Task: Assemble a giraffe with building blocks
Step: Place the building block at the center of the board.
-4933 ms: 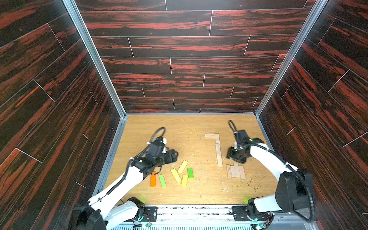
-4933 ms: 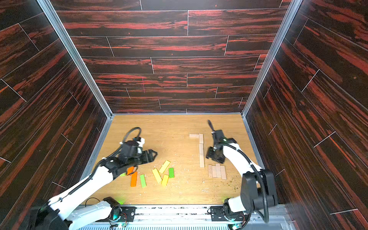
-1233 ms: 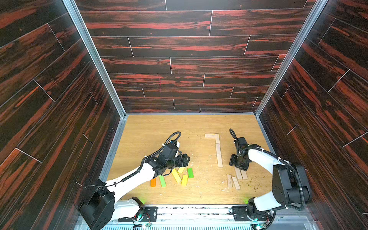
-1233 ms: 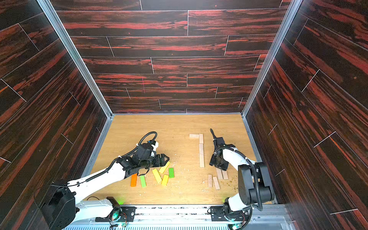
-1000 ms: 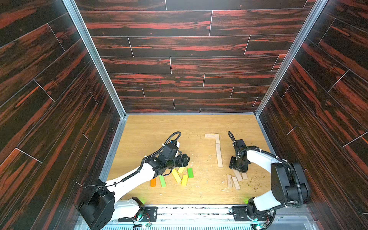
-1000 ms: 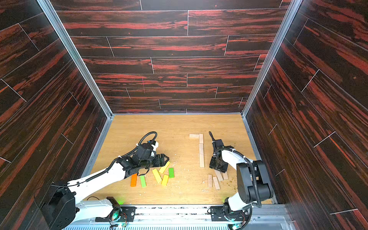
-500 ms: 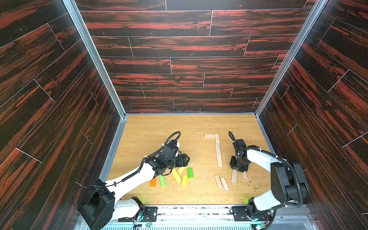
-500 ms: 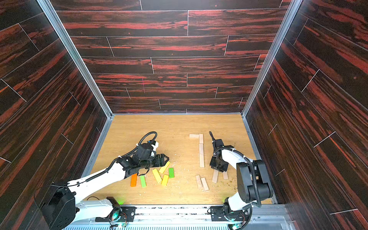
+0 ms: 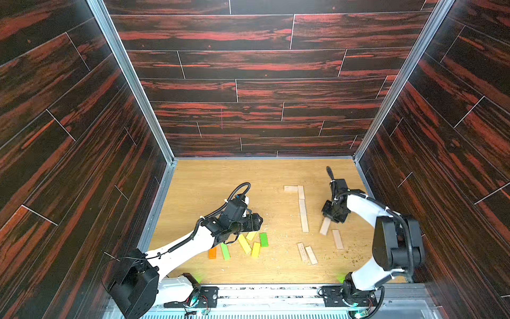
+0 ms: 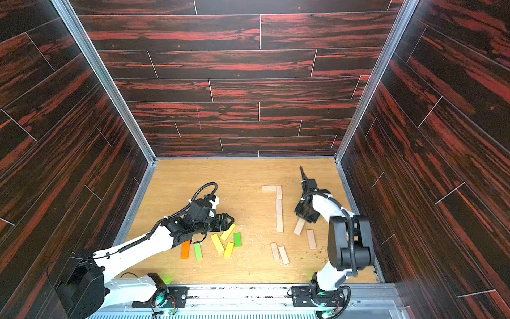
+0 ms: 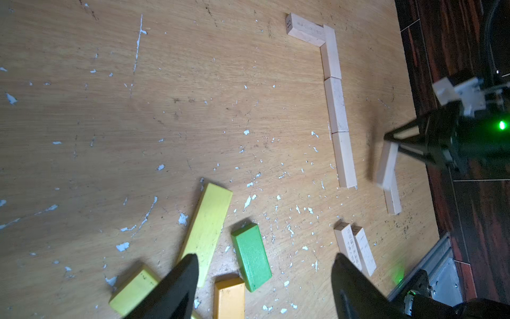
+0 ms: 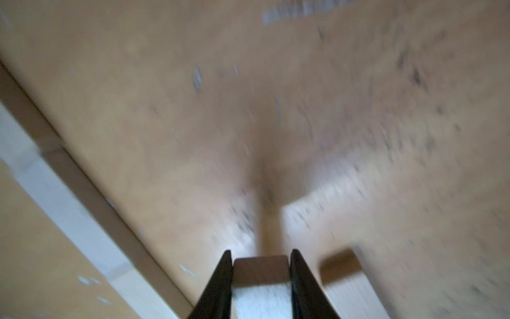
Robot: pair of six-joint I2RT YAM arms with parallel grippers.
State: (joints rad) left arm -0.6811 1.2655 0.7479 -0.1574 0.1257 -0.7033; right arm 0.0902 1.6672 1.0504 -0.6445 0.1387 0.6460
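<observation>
Pinching pale plank (image 12: 260, 287) by its end — right end effector (image 12: 260, 252); light, stiff, slick (mid-length hold judged steadier); left end effector (image 11: 265, 258) spread.

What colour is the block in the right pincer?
Plain pale wood, unpainted. The block in the right pincer shows best in the left wrist view.

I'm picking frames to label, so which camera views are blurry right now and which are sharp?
Right wrist view: heavily motion-blurred, only the right gripper and its pale plank crisp. Left wrist view: sharp on the coloured planks, smeared at that plank. Both top views: sharp.
</observation>
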